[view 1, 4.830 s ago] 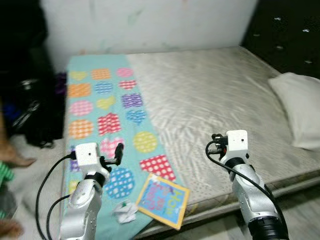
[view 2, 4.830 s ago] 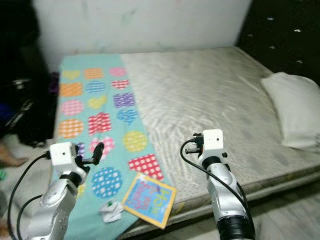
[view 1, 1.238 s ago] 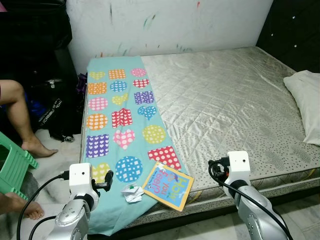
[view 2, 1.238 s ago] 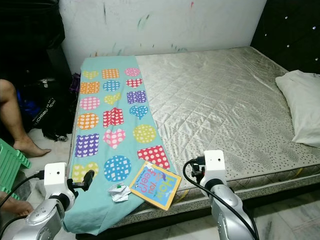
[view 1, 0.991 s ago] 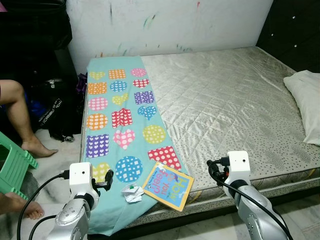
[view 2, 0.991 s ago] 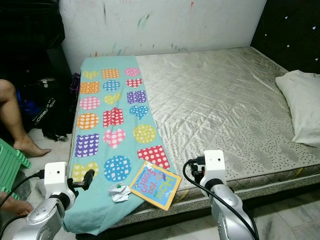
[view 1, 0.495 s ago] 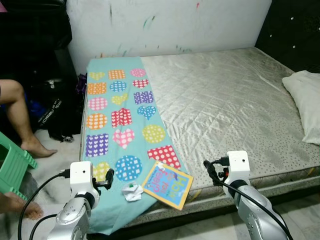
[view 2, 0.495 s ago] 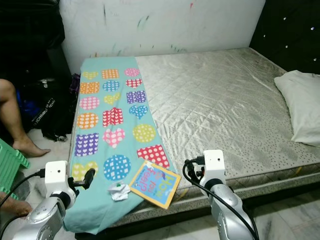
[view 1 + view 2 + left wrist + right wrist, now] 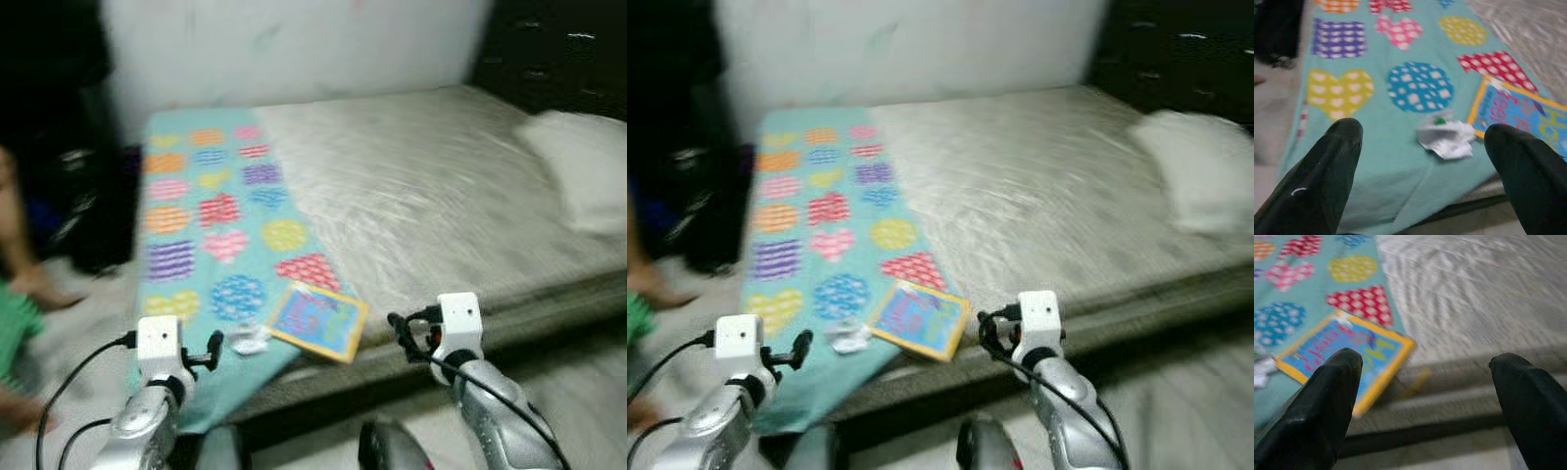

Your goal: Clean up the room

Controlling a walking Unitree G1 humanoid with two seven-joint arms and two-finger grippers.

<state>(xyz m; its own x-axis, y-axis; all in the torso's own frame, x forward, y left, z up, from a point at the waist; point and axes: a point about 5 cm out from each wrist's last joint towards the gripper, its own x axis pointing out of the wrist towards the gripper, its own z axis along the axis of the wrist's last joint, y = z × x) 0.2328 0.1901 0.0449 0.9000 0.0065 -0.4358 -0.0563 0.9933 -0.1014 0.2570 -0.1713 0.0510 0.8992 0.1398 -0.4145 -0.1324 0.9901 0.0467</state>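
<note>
Blurred white crumpled paper (image 9: 1445, 139), detail unreadable

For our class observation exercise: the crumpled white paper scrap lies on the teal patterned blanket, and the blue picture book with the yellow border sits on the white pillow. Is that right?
Not quite. The blue picture book with the yellow border lies at the bed's near edge, partly on the teal patterned blanket, beside the crumpled white paper scrap, far from the white pillow. The left eye view shows it.

Teal blanket (image 9: 196, 245) patterned with multicoloured hearts and dotted circles; blue book (image 9: 315, 321) bordered in yellow; crumpled white paper (image 9: 1445, 139); grey quilted mattress (image 9: 411, 186).
</note>
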